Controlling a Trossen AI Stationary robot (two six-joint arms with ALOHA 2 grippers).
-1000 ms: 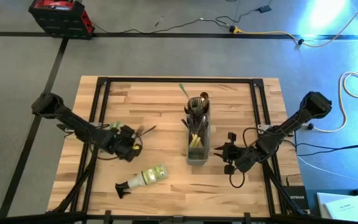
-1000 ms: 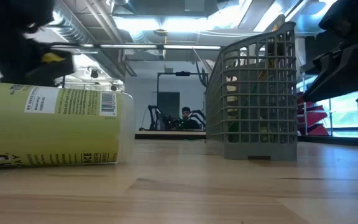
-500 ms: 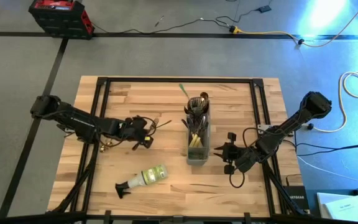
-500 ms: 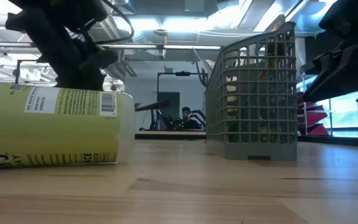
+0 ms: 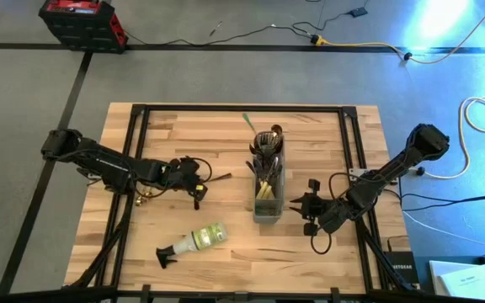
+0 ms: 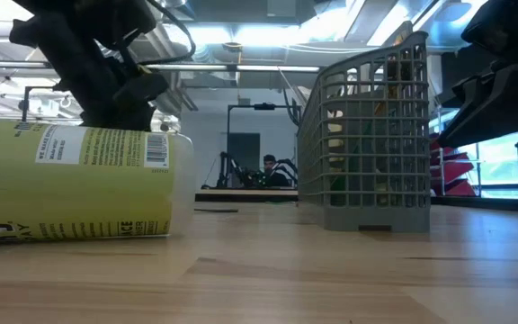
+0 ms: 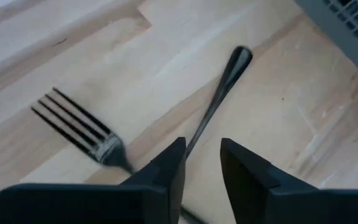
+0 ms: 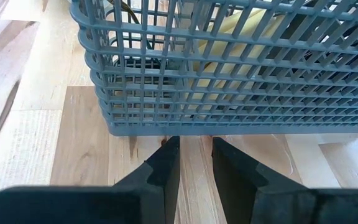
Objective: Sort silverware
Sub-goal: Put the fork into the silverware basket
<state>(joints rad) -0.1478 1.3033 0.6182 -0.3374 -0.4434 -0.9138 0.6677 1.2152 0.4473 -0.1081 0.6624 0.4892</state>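
My left gripper stands open left of the grey mesh caddy, low over the table. A dark slim utensil lies flat on the wood. Its stem runs into the gap between my fingers, and its rounded end points toward the caddy. A dark fork lies beside it, tines away from me, its handle passing under one finger. The caddy holds several pieces of silverware. My right gripper waits at the caddy's near right corner, open by a narrow gap with nothing in it.
A clear spray bottle with yellow-green liquid lies on its side near the front edge, close in front of my left arm. A green-handled utensil lies on the table beyond the caddy. Bare wood stretches between my left gripper and the caddy.
My left gripper has carried the dark utensil away from the spray bottle toward the caddy and the far edge, turning as it went. It has then opened and let go. The utensil, held tilted off the table before, now lies flat on the wood.
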